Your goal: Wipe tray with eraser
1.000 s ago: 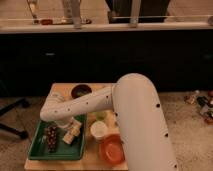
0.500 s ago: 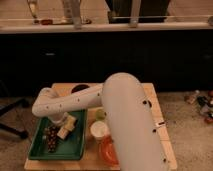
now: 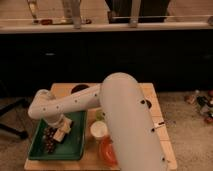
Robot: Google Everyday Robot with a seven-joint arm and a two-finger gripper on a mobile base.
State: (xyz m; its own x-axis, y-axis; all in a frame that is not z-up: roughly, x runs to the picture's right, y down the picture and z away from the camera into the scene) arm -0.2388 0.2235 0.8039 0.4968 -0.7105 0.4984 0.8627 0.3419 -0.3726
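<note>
The green tray (image 3: 75, 146) lies at the front left of the wooden table (image 3: 157, 107). My white arm reaches down from the right into the tray. The gripper (image 3: 61, 131) is low over the tray's middle, at the pale cream eraser (image 3: 63, 128), which rests on the tray floor. A dark cluster like grapes (image 3: 49, 140) lies in the tray just left of the gripper.
A white cup (image 3: 99, 129) stands right of the tray. An orange bowl (image 3: 107, 150) is at the table's front. A dark bowl (image 3: 79, 89) sits at the back. Objects lie on the floor at the far right (image 3: 202, 102). A dark counter runs behind.
The arm has swung left and forward, carrying the gripper and eraser from the tray's right part toward its middle and front.
</note>
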